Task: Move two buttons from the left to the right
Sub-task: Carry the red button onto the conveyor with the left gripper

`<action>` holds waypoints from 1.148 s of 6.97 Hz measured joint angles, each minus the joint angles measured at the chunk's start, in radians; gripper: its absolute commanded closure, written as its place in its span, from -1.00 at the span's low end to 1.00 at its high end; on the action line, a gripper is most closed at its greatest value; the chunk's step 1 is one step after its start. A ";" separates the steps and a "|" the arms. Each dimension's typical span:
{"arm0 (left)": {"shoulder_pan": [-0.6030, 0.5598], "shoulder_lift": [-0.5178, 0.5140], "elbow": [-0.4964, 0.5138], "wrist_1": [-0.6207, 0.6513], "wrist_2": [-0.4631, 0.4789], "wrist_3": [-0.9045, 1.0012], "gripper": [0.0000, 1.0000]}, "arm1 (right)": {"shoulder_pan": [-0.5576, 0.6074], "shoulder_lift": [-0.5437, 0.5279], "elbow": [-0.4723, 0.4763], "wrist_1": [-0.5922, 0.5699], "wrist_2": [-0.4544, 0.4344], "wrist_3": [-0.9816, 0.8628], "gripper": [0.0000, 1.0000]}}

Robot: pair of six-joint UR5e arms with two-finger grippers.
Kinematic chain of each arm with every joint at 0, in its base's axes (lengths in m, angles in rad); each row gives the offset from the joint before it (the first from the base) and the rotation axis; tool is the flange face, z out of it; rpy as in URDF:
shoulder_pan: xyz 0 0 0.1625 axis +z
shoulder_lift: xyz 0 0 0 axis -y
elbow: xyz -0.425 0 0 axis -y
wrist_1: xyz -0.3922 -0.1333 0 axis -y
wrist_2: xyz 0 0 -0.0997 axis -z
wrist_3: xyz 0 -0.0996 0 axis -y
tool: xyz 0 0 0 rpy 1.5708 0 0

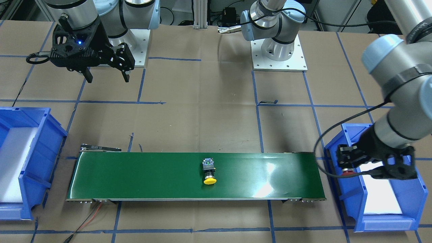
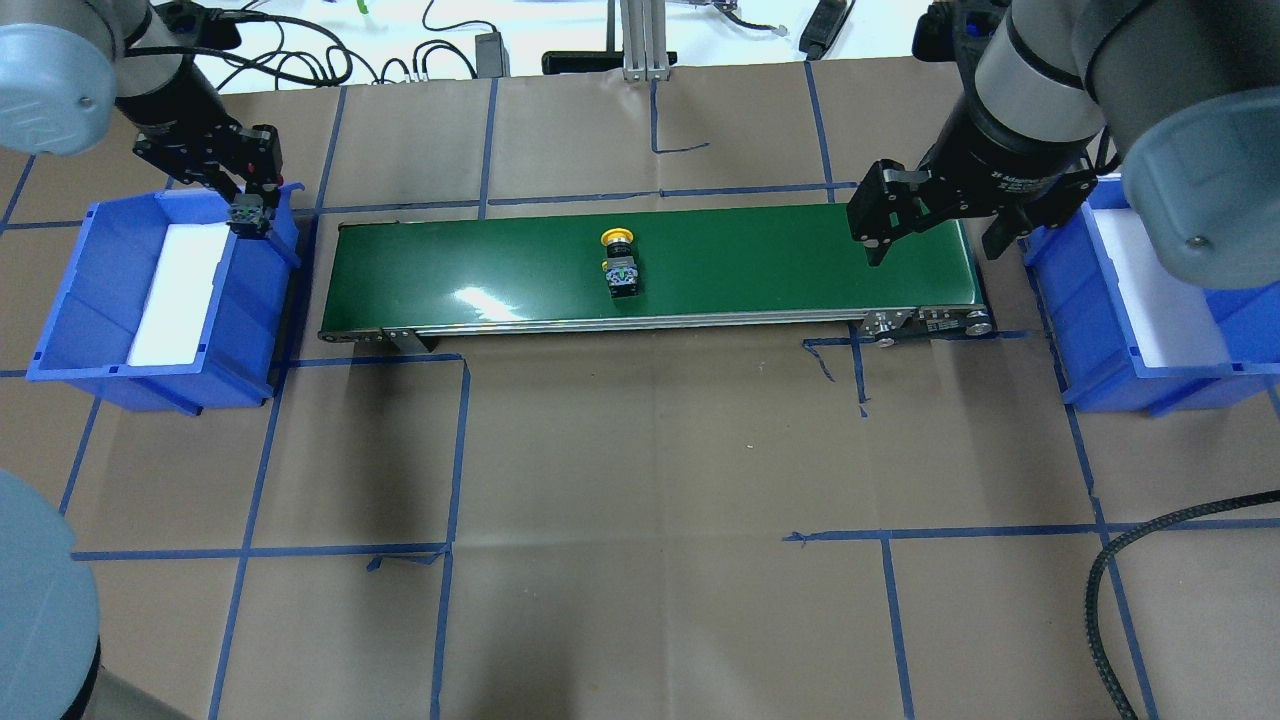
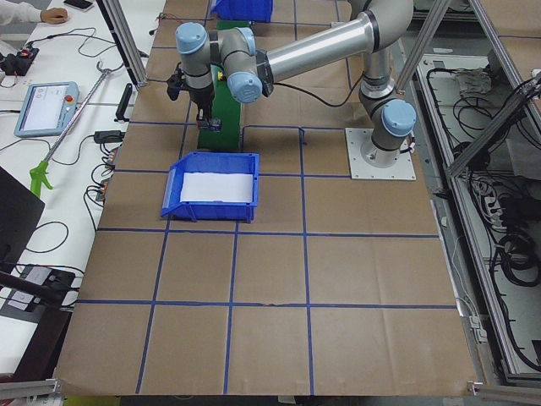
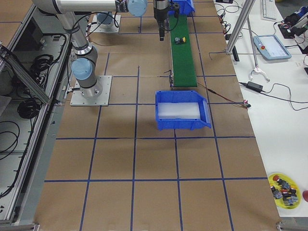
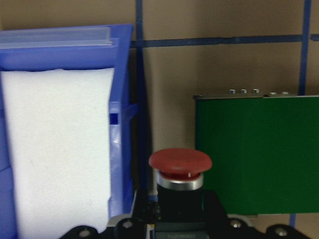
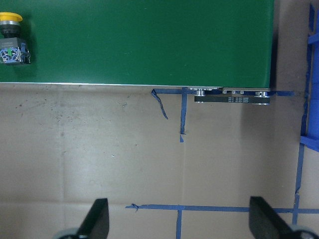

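The left pincer [image 1: 347, 167] is clamped on the red-capped push-button [image 5: 180, 162], gripping its black body just below the cap. It hangs above the belt-side wall of the left blue bin [image 2: 60, 330], whose floor is covered by a white foam liner [image 2: 175, 295]. The yellow-capped push-button [image 2: 620, 262] lies on its side about midway along the green conveyor belt [image 2: 780, 265], with its cap towards the side far from the robot and its grey-green contact block towards the robot. The right pincer [image 2: 935, 238] hangs raised near the belt's right end, close to the right blue bin [image 2: 1100, 385], its jaws spread wide with nothing between them. Both bins stand on the paper-covered counter [image 2: 640, 450], one off each end of the belt
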 measured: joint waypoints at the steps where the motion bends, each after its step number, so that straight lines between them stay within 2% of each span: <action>1: -0.035 -0.001 -0.007 0.004 -0.001 -0.038 0.94 | 0.000 0.000 0.001 0.000 0.000 0.000 -1.00; 4: -0.088 -0.028 -0.045 0.025 -0.005 -0.139 0.94 | 0.000 0.000 0.003 0.002 -0.001 0.000 -1.00; 5: -0.093 -0.036 -0.077 0.066 -0.004 -0.153 0.94 | 0.000 0.000 0.003 0.003 -0.001 0.000 -1.00; 7: -0.095 -0.051 -0.175 0.230 -0.002 -0.169 0.94 | 0.000 0.000 0.003 0.004 -0.002 0.002 -1.00; 8: -0.096 -0.057 -0.216 0.295 -0.001 -0.172 0.72 | 0.000 0.000 0.003 0.005 -0.002 0.003 -1.00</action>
